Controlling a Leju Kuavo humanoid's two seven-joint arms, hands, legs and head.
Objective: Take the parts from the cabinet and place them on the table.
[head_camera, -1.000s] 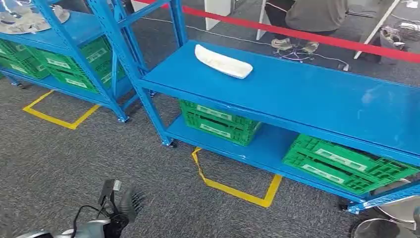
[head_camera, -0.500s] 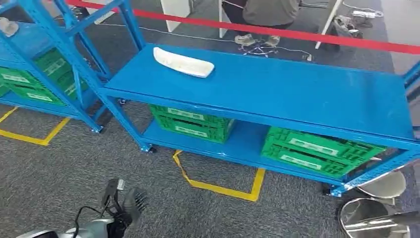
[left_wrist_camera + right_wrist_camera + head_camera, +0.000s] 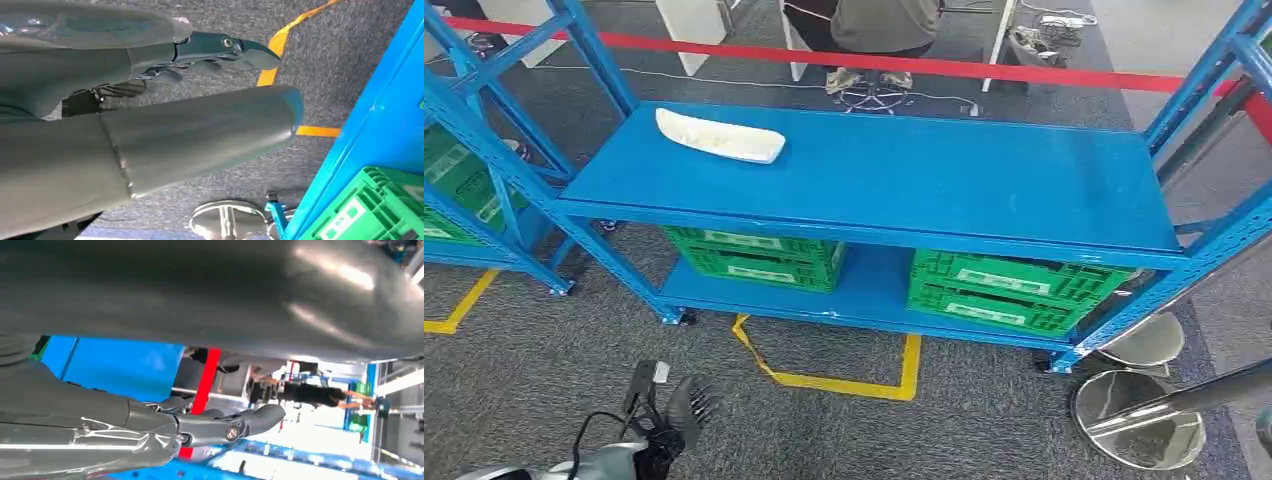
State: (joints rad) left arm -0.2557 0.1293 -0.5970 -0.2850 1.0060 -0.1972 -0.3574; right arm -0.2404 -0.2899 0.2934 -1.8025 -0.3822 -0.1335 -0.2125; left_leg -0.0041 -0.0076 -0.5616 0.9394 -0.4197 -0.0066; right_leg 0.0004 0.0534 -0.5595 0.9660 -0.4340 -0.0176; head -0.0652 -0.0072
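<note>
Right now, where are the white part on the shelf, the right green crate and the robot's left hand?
white part (image 3: 720, 137), head view, middle of its top surface.
right green crate (image 3: 1009, 290), head view, front wall on the lower shelf.
left hand (image 3: 669, 422), head view, dark fingers above the carpet.

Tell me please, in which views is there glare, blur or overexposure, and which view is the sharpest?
Head view: the sharpest, evenly lit, with a soft sheen on the blue shelf and reflections on the metal stand bases. Left wrist view: the left robot hand is very close and soft, with a highlight on its cover. Right wrist view: the background behind the right robot hand is overexposed, and bright glare streaks cross the grey cover.
</note>
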